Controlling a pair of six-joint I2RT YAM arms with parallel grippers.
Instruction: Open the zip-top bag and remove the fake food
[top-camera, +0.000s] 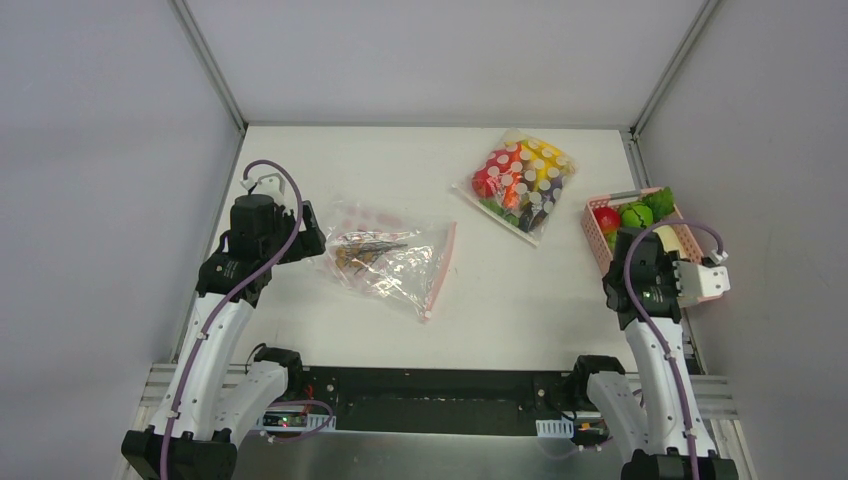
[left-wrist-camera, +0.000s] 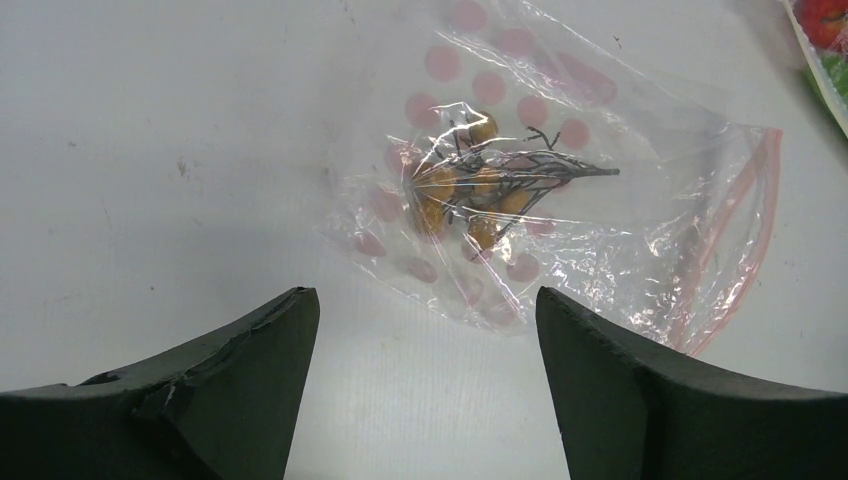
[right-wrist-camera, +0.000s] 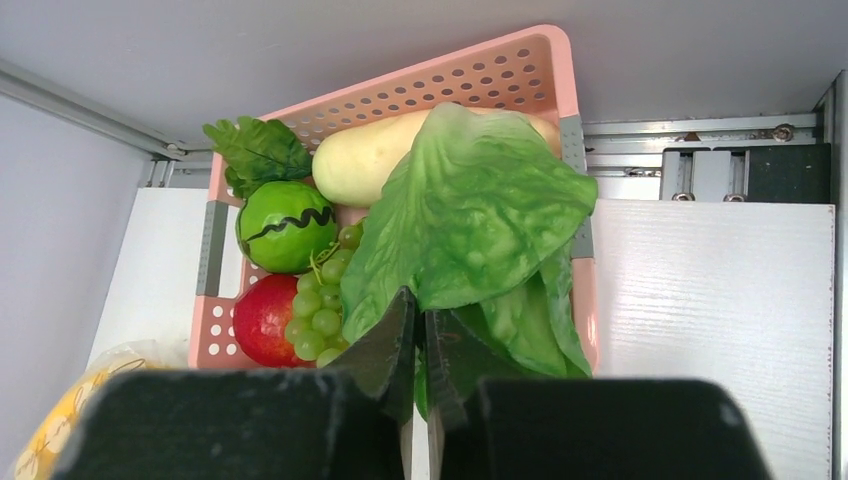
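Note:
The zip-top bag (top-camera: 392, 256) lies flat at centre left, its pink-red zip strip (top-camera: 441, 272) on its right edge. In the left wrist view, the bag (left-wrist-camera: 600, 230) holds a dark twig with small yellow berries (left-wrist-camera: 480, 185). My left gripper (top-camera: 310, 240) is open and empty just left of the bag, its fingertips (left-wrist-camera: 425, 300) short of the bag's near corner. My right gripper (right-wrist-camera: 420, 305) is shut on a green lettuce leaf (right-wrist-camera: 480, 200) over the pink basket (right-wrist-camera: 470, 80). In the basket lie a red apple (right-wrist-camera: 262, 320), green grapes (right-wrist-camera: 318, 305), a green round fruit (right-wrist-camera: 285, 225) and a white radish (right-wrist-camera: 365, 165).
A white-dotted clear bag (top-camera: 520, 180) of red, orange, yellow and purple items lies at the back, right of centre. The pink basket (top-camera: 597, 242) stands at the table's right edge against the wall rail. Grey walls close in the table on three sides.

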